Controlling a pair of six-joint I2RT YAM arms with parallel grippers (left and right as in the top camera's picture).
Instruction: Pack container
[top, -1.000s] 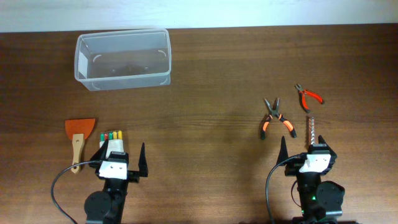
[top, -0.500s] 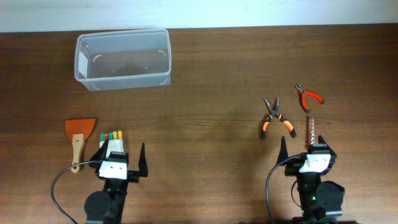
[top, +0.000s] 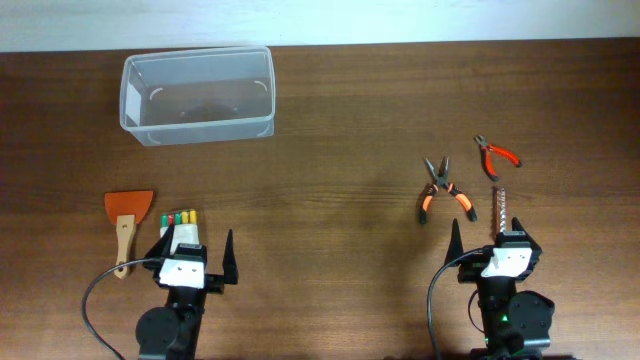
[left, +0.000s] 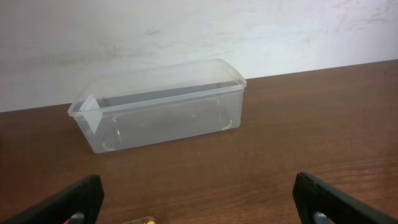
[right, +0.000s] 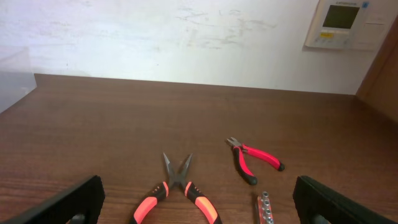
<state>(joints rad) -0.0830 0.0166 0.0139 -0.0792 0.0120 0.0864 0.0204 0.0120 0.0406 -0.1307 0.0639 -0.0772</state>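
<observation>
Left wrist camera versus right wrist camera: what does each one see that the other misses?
Only the left wrist view shows the whole container, empty. Only the right wrist view shows orange pliers, red pliers, a bit strip and a wall panel; of the container just a sliver at its left edge. Both show the table, the wall and an open gripper: left gripper, right gripper.
</observation>
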